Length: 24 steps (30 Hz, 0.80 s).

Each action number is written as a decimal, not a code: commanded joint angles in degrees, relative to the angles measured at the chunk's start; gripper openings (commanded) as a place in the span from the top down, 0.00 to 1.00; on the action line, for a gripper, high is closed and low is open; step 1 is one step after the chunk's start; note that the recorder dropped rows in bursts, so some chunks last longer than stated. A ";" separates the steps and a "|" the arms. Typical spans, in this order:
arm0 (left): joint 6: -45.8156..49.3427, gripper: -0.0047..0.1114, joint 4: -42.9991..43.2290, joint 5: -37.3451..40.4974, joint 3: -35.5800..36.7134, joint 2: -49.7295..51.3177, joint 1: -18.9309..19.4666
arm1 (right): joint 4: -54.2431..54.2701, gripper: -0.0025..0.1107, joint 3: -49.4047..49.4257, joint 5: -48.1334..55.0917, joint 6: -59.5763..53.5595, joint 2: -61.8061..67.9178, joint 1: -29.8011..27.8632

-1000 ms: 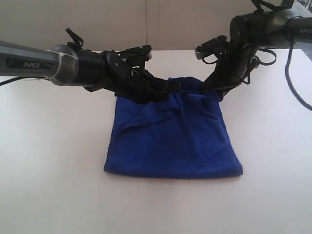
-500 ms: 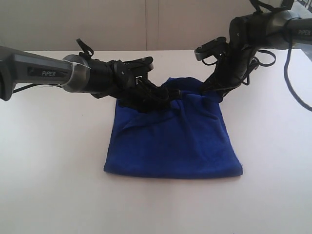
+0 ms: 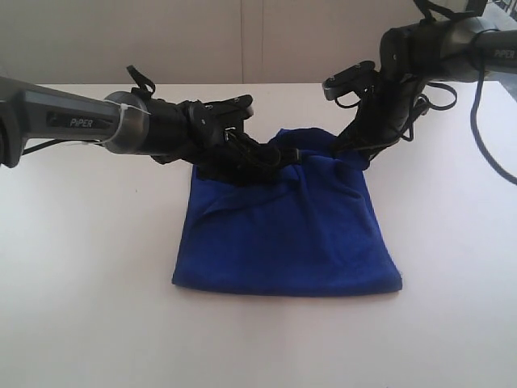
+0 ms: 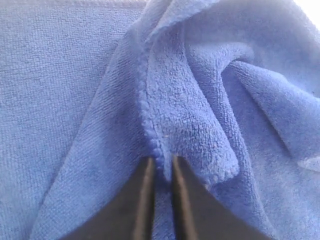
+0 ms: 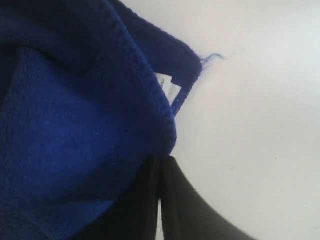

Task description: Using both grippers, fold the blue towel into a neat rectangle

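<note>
The towel (image 3: 287,234) lies in the middle of the table (image 3: 89,307), its far edge bunched up. My left pincer (image 3: 273,155) is closing on that hem, my right pincer (image 3: 350,150) pinches the far right corner. The left one slid in a little, then stopped. Only the right grip looks set, so I think folding can't start yet.

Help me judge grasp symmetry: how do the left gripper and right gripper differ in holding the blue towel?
The left gripper is closing on a bunched ridge of the blue towel; the right gripper pinches its hemmed edge near a corner, beside the white table. The left arm reaches in low, almost level; the right arm drops steeply from above. Both are at the towel's far side, but only the right is shut.
</note>
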 commanded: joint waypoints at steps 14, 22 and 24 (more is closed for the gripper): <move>7.76 0.96 2.50 8.50 -0.34 -5.10 2.17 | 0.03 0.98 -0.13 0.77 0.52 -1.94 -0.55; 18.12 0.96 5.87 20.48 -0.34 -12.09 5.75 | 0.03 0.98 -0.13 5.31 0.52 -7.60 -0.55; 20.02 0.96 6.94 23.95 -0.34 -13.92 6.23 | 0.59 0.98 -0.13 7.31 -0.31 -9.22 -0.55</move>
